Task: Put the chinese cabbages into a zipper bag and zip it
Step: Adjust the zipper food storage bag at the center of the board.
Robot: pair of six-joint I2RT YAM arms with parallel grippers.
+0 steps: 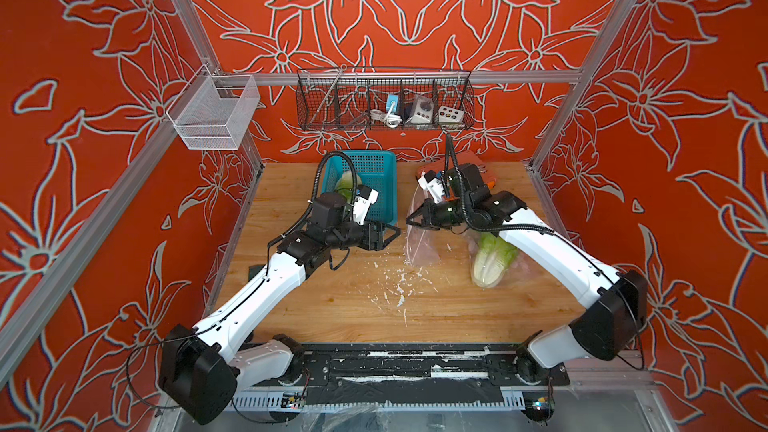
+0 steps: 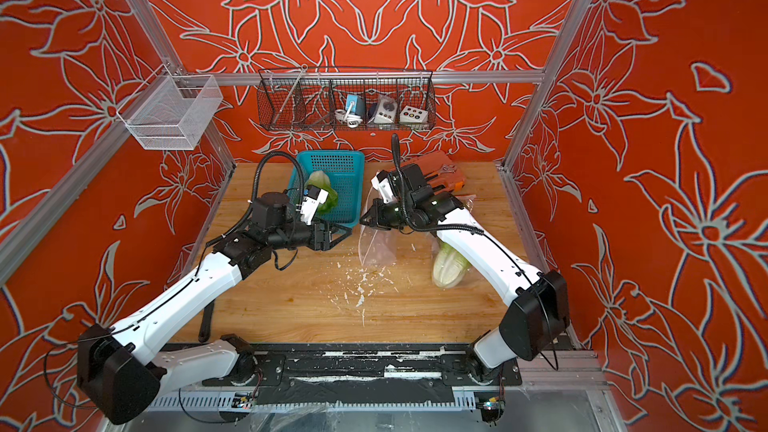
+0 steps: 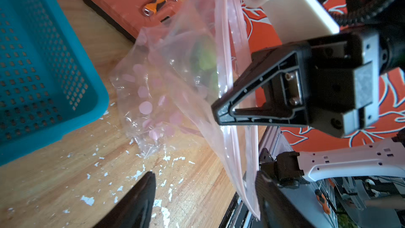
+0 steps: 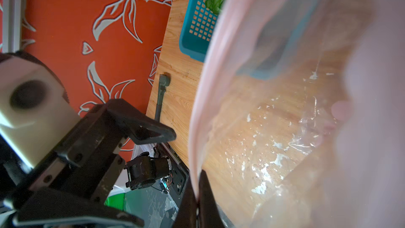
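My right gripper [image 1: 412, 220] is shut on the pink zip rim of the clear zipper bag [image 1: 420, 248], holding that edge up above the table; the grip shows in the right wrist view [image 4: 198, 186]. One chinese cabbage [image 1: 492, 263] lies under my right forearm with bag plastic around it, and green shows through the bag [image 3: 203, 62]. Another cabbage [image 2: 321, 192] lies in the teal basket [image 1: 380, 184]. My left gripper [image 1: 395, 235] is open just left of the bag's mouth. In the left wrist view [image 3: 206, 176] the zip strip [image 3: 247, 183] hangs against one finger, not clamped.
An orange case [image 1: 473, 160] with a small tool lies at the table's back right. White flecks [image 1: 395, 284] litter the wooden table [image 1: 332, 313]. A dark tool [image 2: 205, 322] lies at the left edge. A wire rack [image 1: 384, 101] and a mesh basket [image 1: 212, 114] hang on the frame.
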